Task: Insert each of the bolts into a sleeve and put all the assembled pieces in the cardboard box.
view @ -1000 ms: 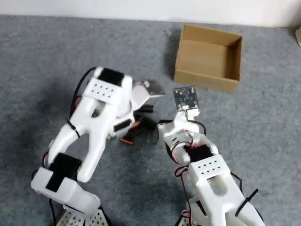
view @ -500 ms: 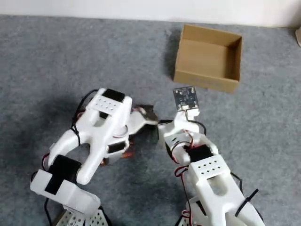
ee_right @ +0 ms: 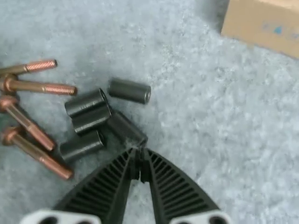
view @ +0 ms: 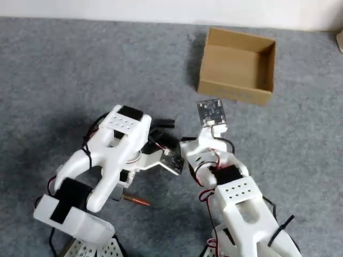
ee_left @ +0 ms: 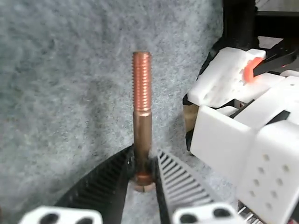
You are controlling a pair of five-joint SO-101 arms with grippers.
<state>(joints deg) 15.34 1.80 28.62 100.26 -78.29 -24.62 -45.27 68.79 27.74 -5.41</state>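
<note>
My left gripper (ee_left: pixel 142 173) is shut on the head of a copper bolt (ee_left: pixel 141 102), whose threaded end points away over the grey carpet. In the high view that bolt (view: pixel 136 201) sticks out from under the left arm on its near side. My right gripper (ee_right: pixel 139 163) is shut with nothing in it, its tips just short of one black sleeve (ee_right: pixel 126 128). Several more sleeves (ee_right: pixel 88 112) lie beyond it, with several copper bolts (ee_right: pixel 32 137) beside them. The cardboard box (view: pixel 238 64) stands open at the back right.
The left arm's own white body (ee_left: pixel 243 116) is close beside my left gripper. One black sleeve (view: pixel 165 123) shows between the two arms. The box's corner (ee_right: pixel 266 21) lies beyond the sleeves. Grey carpet (view: pixel 53 69) covers the table, with open room on the left.
The left arm has drawn back toward the near edge and turned, carrying the bolt away from the pile. The right arm has stayed still.
</note>
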